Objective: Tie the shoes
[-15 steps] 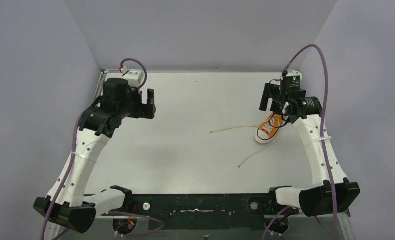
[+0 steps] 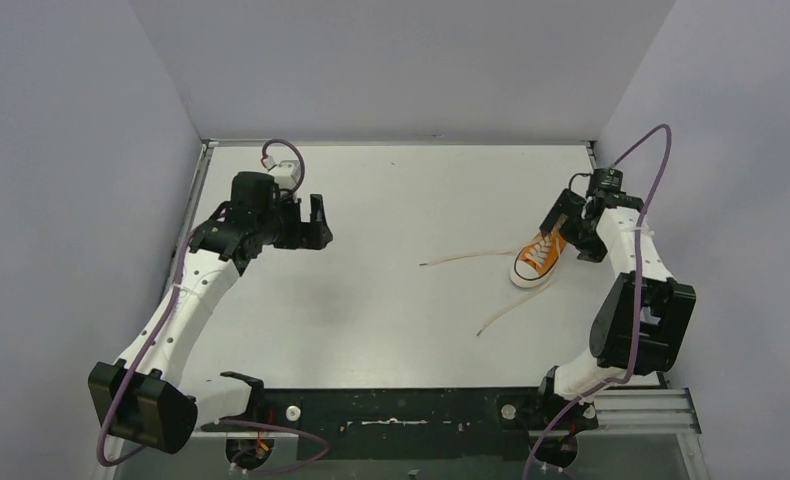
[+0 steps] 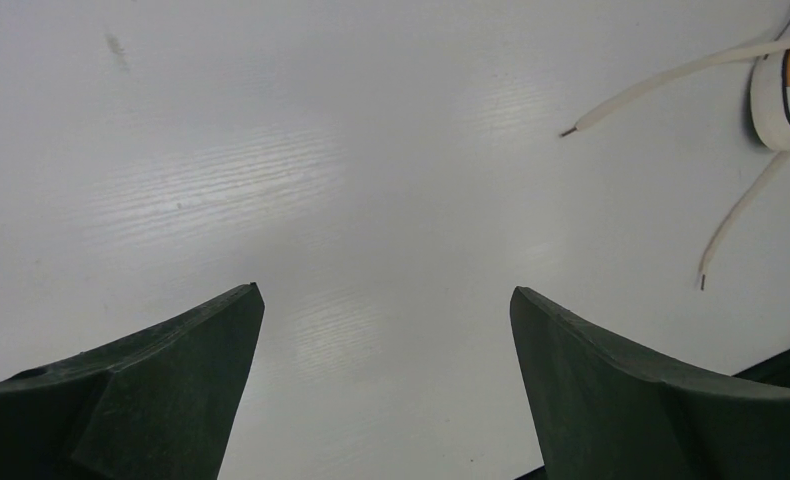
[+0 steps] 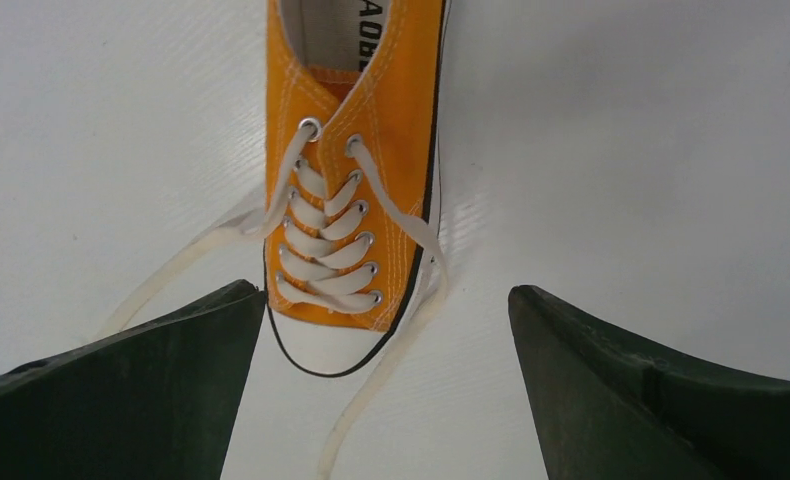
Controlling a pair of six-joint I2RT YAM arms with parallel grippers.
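Right tool (image 4: 386, 288) now over the sneaker (image 4: 371, 110), fingers apart.
It has swung in above the lacing, toe cap (image 4: 326, 345) between its fingers (sneaker and loose laces (image 2: 461, 258) unmoved). Left tool (image 3: 386, 290), also spread, has edged closer over the worktop (image 3: 271, 150).

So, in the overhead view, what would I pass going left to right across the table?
Left end effector, open → loose laces trailing leftward from the shoe → orange sneaker → right end effector, open, at the sneaker's right edge.
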